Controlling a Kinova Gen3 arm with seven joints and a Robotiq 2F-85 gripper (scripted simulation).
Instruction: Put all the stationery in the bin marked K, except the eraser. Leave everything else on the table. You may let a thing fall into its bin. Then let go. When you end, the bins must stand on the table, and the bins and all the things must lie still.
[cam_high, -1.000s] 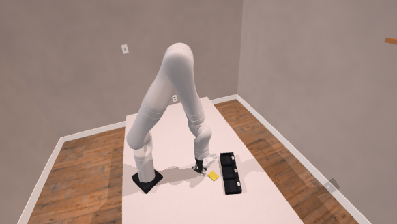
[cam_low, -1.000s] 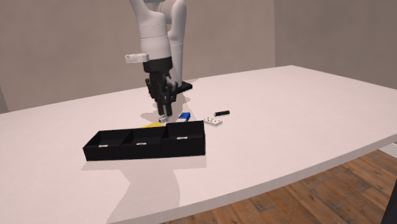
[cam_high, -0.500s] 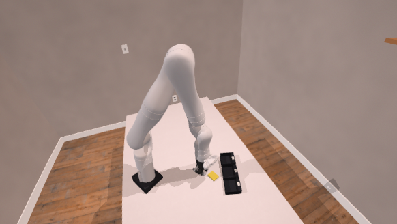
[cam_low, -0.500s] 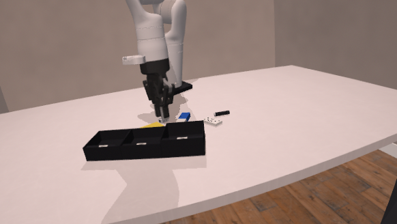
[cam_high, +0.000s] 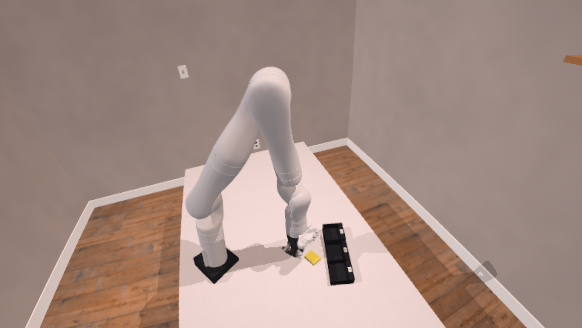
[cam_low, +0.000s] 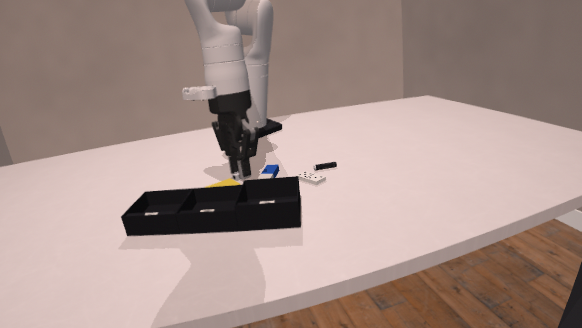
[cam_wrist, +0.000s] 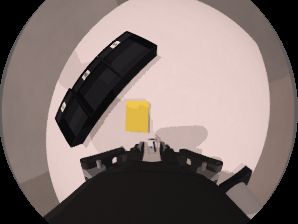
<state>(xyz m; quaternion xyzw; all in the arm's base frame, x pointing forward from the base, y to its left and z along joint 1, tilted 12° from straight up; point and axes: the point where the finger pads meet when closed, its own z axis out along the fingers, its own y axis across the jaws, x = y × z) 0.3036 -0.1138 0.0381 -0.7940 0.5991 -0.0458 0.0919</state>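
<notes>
White table bearing three joined black bins. Behind them, yellow pad, blue eraser, domino, black marker. Gripper lowered beside pad, narrowly parted around possibly a small pale item.
</notes>
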